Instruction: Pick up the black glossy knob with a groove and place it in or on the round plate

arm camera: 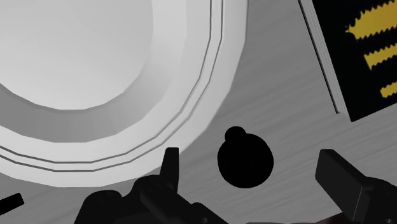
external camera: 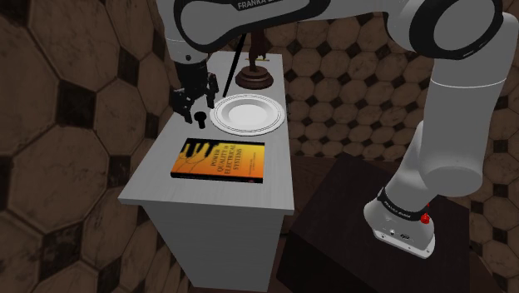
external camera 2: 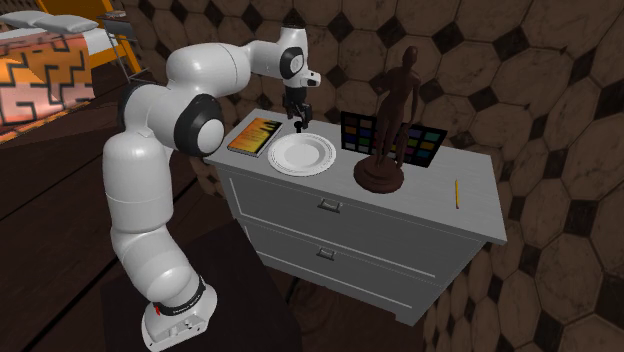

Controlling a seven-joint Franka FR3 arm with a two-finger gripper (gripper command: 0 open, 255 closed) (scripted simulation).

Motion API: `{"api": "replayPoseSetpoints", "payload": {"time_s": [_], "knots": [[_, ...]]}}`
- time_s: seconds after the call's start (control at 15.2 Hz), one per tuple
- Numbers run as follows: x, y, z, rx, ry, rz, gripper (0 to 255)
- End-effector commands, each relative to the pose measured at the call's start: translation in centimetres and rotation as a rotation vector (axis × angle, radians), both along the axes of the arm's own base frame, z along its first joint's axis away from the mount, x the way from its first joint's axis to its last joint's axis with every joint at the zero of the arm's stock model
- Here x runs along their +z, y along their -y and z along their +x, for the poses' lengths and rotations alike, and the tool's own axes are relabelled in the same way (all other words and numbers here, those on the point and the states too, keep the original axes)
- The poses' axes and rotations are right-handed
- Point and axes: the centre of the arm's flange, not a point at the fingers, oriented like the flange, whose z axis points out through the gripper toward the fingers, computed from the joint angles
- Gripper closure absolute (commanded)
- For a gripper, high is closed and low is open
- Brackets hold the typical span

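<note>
You have the all-black two-finger gripper (external camera: 195,101) hanging over the left side of the pale grey dresser top (external camera: 208,193), in the upper left of the shoulder view's middle. Its fingers (arm camera: 170,167) stand apart. In the wrist view the small glossy black round knob (arm camera: 245,160) lies on the grey surface about midway between them, and neither finger touches it, so nothing is held.

In the shoulder view you can find the knob (external camera: 200,118) just below the gripper and just left of the round white plate (external camera: 246,114). The knob is near the plate's rim but sits on the dresser, not on the plate. In the wrist view the plate's stepped rim (arm camera: 213,95) curves close past the knob.

The flat black book with an orange and yellow cover (external camera: 218,160) lies toward the frame's centre, below the plate and the knob. A dark brown wooden figure on a round base (external camera: 254,76) stands above the plate.

In the second exterior view the gripper (external camera 2: 297,120) points down between the book (external camera 2: 254,136) and the plate (external camera 2: 302,154). To the right stand the figure (external camera 2: 392,110) and a colour chart card (external camera 2: 428,145), and a yellow pencil (external camera 2: 457,192) lies near the right end.
</note>
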Motion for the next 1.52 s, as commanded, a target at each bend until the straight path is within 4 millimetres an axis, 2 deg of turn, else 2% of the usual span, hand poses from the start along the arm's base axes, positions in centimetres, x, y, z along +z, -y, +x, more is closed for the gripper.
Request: {"api": "replayPoseSetpoints", "payload": {"time_s": [0.0, 0.13, 0.2, 0.79, 1.45], "knots": [[0.0, 0.0, 0.0, 0.0, 0.0, 0.0, 0], [0.0, 0.0, 0.0, 0.0, 0.0, 0.0, 0], [0.0, 0.0, 0.0, 0.0, 0.0, 0.0, 255], [0.0, 0.0, 0.0, 0.0, 0.0, 0.0, 255], [5.3, 0.0, 0.0, 0.0, 0.0, 0.0, 255]]}}
